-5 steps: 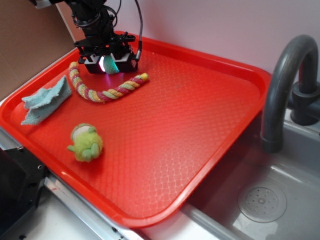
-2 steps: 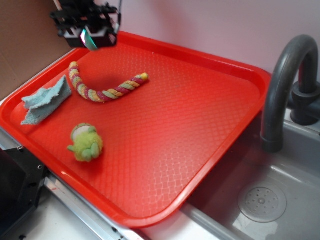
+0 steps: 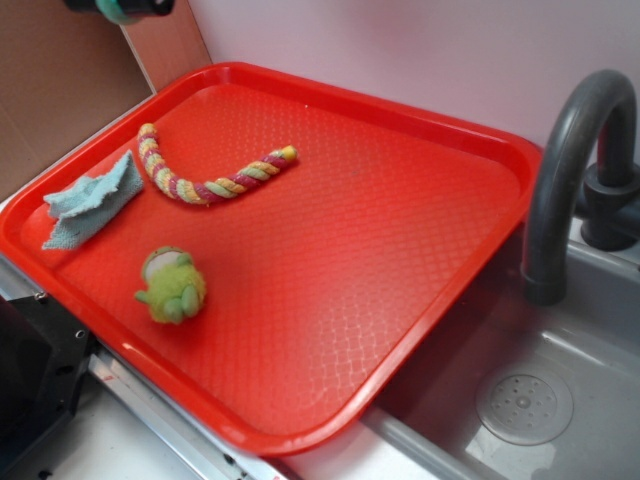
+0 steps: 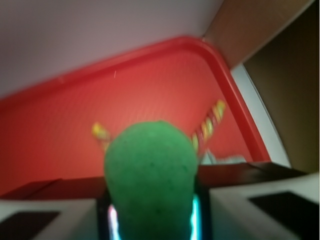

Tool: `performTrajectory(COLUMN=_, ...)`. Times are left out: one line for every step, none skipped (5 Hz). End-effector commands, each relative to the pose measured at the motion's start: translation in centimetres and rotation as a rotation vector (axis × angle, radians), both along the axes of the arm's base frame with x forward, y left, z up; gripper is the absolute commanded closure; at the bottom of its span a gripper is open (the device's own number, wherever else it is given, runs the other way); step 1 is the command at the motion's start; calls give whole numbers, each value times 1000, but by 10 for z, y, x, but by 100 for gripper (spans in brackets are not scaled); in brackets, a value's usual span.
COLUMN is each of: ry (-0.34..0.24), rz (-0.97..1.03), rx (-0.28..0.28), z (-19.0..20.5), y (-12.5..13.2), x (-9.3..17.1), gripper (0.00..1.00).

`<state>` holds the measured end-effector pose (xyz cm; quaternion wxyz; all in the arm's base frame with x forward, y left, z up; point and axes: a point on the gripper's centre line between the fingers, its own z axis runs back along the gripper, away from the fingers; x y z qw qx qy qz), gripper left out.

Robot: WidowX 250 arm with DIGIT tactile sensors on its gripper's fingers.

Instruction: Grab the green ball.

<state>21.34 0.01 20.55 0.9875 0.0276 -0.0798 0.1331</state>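
Oblique overhead and close wrist views, shared red tray (image 3: pixel 420 150) (image 4: pixel 150 80)

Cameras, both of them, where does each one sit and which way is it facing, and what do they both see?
Exterior: sits high off the tray's front corner, looking down across it to the wall; only the gripper's tip shows at the top edge.
Wrist: sits on the arm behind the gripper, looking down past it at the tray's far corner; the fingers frame the ball.
Shared: the tray, the rope and the ball.
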Motion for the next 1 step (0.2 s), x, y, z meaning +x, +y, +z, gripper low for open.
performTrajectory(ry=-12, rz=-43, rx=-166, z=21, y=-1, x=-24, gripper=100)
